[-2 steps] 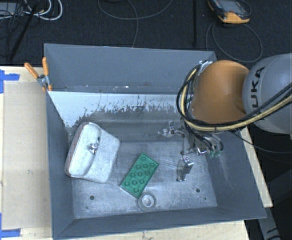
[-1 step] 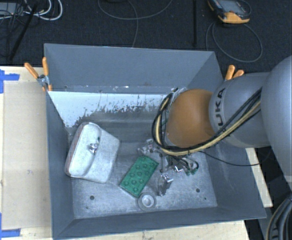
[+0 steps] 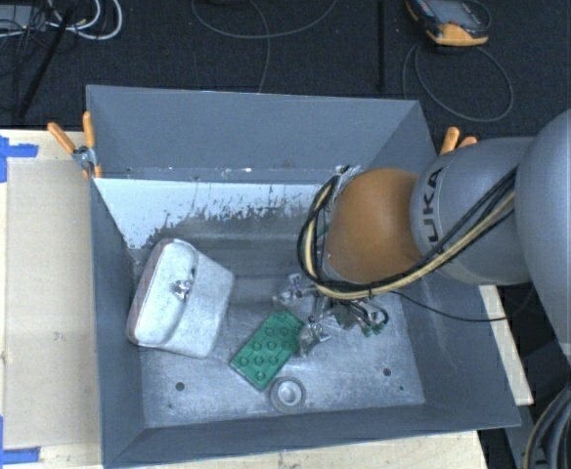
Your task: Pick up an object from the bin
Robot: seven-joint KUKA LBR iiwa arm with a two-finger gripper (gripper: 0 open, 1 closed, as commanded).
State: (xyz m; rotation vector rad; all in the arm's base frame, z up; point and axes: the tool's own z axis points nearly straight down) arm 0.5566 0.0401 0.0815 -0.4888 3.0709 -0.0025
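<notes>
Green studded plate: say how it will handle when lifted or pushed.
The green studded plate looks like rigid plastic: probably stiff and light. Lying flat on the bin floor, it should slide, not roll. Its thin edges may slip.

- One camera looks down on the grey bin from above, tilted somewhat toward its far wall.
- The arm enters from the right edge.

In the bin, lid lies left of plate, ring before it.
</notes>
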